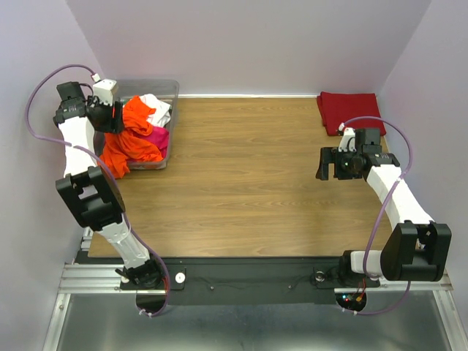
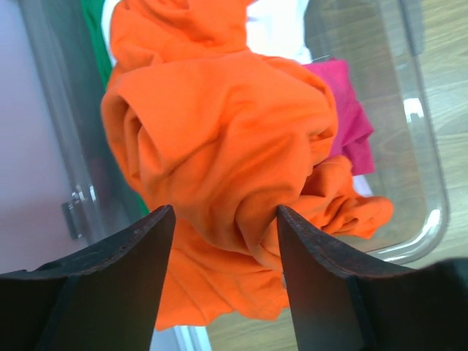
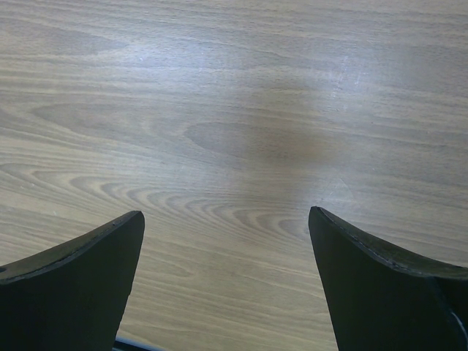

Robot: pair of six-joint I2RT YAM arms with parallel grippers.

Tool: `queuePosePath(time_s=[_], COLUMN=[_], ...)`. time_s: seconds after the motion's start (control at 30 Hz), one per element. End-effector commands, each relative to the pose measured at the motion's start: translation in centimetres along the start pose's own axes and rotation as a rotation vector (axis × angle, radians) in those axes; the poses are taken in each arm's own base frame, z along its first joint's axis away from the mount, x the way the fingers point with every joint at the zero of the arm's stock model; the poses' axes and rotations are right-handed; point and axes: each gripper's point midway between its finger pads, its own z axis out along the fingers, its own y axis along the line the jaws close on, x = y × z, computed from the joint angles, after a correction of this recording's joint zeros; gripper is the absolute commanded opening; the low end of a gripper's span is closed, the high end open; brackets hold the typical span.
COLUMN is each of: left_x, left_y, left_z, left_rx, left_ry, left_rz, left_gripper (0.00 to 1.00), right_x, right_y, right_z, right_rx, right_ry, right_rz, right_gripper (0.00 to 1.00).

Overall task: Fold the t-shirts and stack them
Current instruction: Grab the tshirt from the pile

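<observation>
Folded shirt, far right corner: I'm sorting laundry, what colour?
Dark red t-shirt, clearest in the top external view.

Lab cell: bare walls (image 1: 248, 44), bolted arms (image 1: 110, 219)

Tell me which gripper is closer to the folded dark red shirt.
Right. The right gripper hovers over the table on the near side of the dark red shirt in the far right corner; the left gripper is across the table at the clear bin, over the orange shirt.
</observation>
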Motion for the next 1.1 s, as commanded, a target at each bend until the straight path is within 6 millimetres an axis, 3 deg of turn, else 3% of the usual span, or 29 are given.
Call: queuePosePath(time_s=[0.0,0.07,0.1,0.17,0.3,0.47,0.57,0.6,0.63,0.67,0.7,0.73,0.77,0.83,0.97,1.07], left_x=[-0.7,-1.0,-1.9,-3.1,-7.2,-14.4,-17.5,-17.2,-16.8,-16.3,-14.6,-13.7,-11.6,-9.9,-5.9,-4.2], left_y=[0.7,0.9,1.2,1.3,1.0,-0.9,-2.3,-2.4,-2.7,-3.0,-3.1,-3.0,-2.9,-2.3,-1.7,-0.8], left_z=[-0.4,-0.3,-0.6,-1.2,-3.6,-9.2,-12.0,-11.9,-11.7,-11.2,-10.0,-9.6,-8.0,-7.4,-5.1,-4.0], left_rx=[-0.066,-0.075,-0.090,-0.094,-0.078,-0.039,-0.038,-0.054,-0.061,-0.063,-0.062,-0.066,-0.059,-0.091,-0.103,-0.131], left_ry=[0.008,0.002,-0.018,-0.045,-0.132,-0.328,-0.418,-0.393,-0.369,-0.339,-0.277,-0.252,-0.194,-0.147,-0.028,0.037], left_rz=[0.053,0.043,0.035,0.035,0.027,0.061,0.095,0.100,0.113,0.129,0.131,0.125,0.105,0.117,0.140,0.155], left_gripper=[0.65,0.53,0.42,0.33,0.00,0.00,0.00,0.00,0.07,0.20,0.41,0.48,0.55,0.69,0.71,0.71], right_x=[-0.5,-0.5,-0.5,-0.5,-0.8,-0.9,-1.0,-1.0,-1.0,-1.0,-1.0,-1.0,-1.0,-1.1,-0.9,-0.9], right_y=[-0.1,-0.1,-0.1,-0.1,-0.1,-0.1,0.0,0.1,0.1,0.1,0.2,0.2,0.2,0.3,0.3,0.3], right_z=[-0.3,-0.4,-0.4,-0.4,-0.6,-1.0,-1.2,-1.2,-1.2,-1.2,-1.3,-1.4,-1.4,-1.6,-1.7,-1.6], right_rx=[-0.001,0.000,0.003,0.002,0.004,0.012,0.011,0.005,0.003,0.003,0.003,0.002,0.002,0.001,-0.001,-0.002], right_ry=[-0.024,-0.025,-0.027,-0.027,-0.037,-0.050,-0.056,-0.057,-0.057,-0.057,-0.060,-0.063,-0.065,-0.071,-0.071,-0.068], right_rz=[-0.018,-0.018,-0.017,-0.017,-0.019,-0.023,-0.024,-0.028,-0.028,-0.028,-0.029,-0.028,-0.030,-0.032,-0.035,-0.035], right_gripper=[1.00,1.00,1.00,1.00,1.00,1.00,1.00,1.00,1.00,1.00,1.00,1.00,1.00,1.00,1.00,1.00])
